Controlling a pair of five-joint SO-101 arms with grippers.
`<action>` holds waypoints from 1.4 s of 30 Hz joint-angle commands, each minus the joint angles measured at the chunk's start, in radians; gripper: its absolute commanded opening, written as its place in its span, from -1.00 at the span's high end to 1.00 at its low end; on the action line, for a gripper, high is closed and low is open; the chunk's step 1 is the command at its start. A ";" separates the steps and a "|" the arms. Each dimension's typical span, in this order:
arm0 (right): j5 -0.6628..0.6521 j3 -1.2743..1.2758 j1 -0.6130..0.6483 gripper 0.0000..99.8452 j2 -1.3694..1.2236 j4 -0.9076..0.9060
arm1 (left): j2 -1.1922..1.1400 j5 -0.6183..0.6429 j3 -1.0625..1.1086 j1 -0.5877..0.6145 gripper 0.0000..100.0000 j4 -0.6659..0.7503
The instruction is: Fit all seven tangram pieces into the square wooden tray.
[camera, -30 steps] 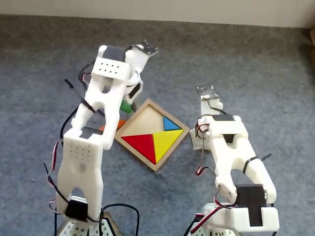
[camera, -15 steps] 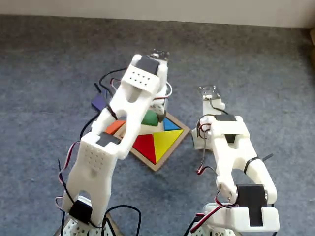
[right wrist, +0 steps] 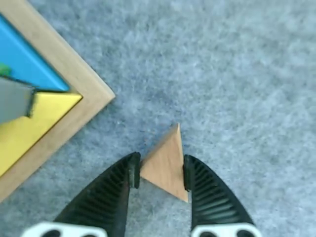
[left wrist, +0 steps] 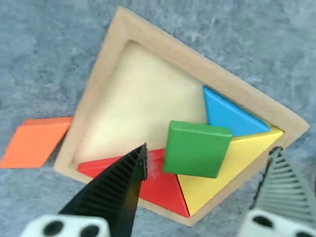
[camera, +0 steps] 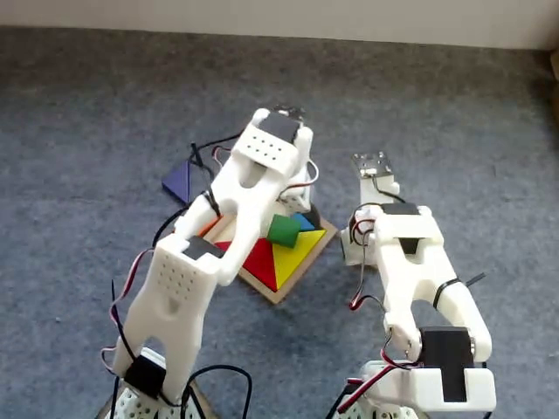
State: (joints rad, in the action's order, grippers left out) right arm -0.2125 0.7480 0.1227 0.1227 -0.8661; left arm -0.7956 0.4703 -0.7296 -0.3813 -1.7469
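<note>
The square wooden tray holds a red triangle, a yellow triangle and a light blue triangle. A green square lies on top where those three meet. My left gripper hangs over it, open, with both fingers clear of its sides. On the carpet just right of the tray, my right gripper is shut on a small wood-coloured triangle. The tray's far-left half is bare wood.
An orange parallelogram lies on the carpet against the tray's left side. A dark blue triangle lies farther left. Grey carpet covers the table. The tray's corner is close to the right gripper.
The left arm swung right from beside the tray to above it, carrying the green square. The square now rests on the tray's pieces, free of the fingers. The right arm kept still.
</note>
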 commanded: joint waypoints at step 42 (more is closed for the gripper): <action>0.000 -0.005 -0.012 0.87 0.002 0.013 | -0.041 -0.132 -0.001 0.038 0.55 0.051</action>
State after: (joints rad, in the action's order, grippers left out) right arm -0.2125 0.7480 0.1227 0.1227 -0.8661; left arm -0.8447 0.3445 -0.7173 -0.2739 -1.7008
